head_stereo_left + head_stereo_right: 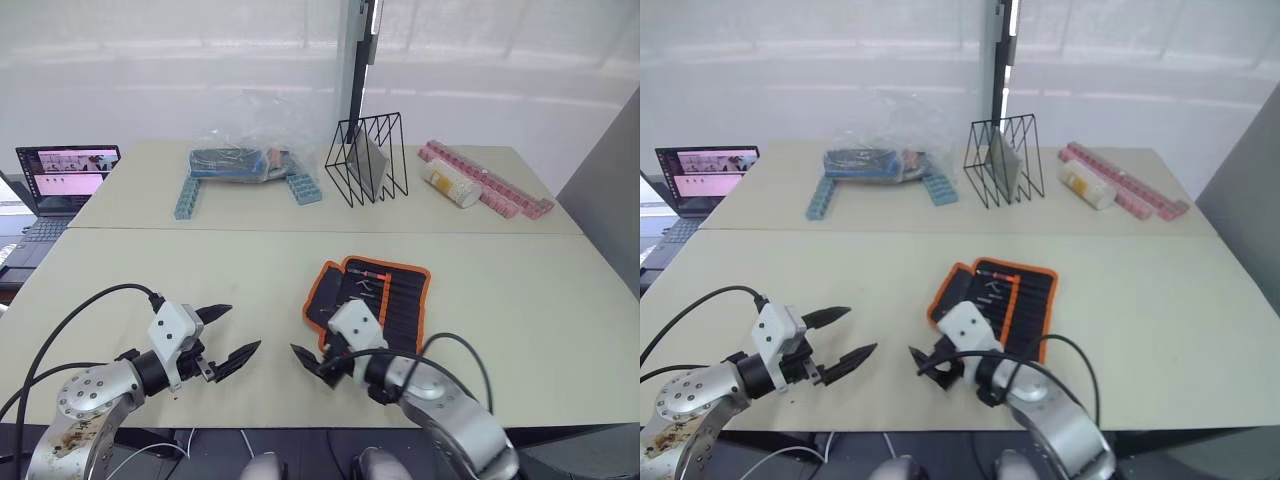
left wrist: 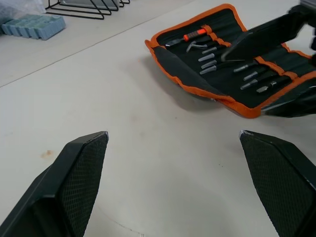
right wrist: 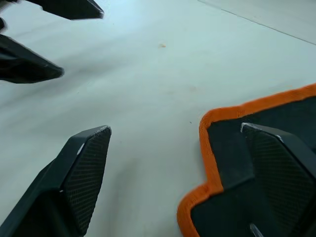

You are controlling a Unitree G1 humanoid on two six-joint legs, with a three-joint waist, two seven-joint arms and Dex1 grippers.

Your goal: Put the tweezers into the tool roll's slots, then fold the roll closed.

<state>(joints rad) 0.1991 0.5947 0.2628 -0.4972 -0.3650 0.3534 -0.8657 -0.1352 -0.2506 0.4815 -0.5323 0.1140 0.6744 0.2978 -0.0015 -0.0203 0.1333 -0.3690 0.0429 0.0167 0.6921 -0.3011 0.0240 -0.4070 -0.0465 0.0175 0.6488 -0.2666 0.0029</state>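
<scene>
The tool roll (image 1: 370,293) is lying open on the near table (image 1: 540,310), its orange trim showing all round and its left flap partly folded up. From the head views the roll's inner face is reading mostly as dark fabric with a few pale marks, whereas the left wrist view is showing tweezers (image 2: 210,56) sitting in the slots (image 2: 256,74), tips poking out in two rows, alongside an orange-handled tool (image 2: 195,35). The left gripper (image 1: 230,336) is hovering over bare tabletop to the left of the roll, well apart from it, its fingers spread wide and holding nothing. The right gripper (image 1: 318,358) is hanging at the roll's near left corner, also spread; the right wrist view is showing one finger (image 3: 276,163) over the orange-edged fabric and the other over bare table. Open tabletop is lying between the two grippers and to the right of the roll. A wire rack (image 1: 368,160) and a clear bag (image 1: 240,160) are sitting on the far table.
</scene>
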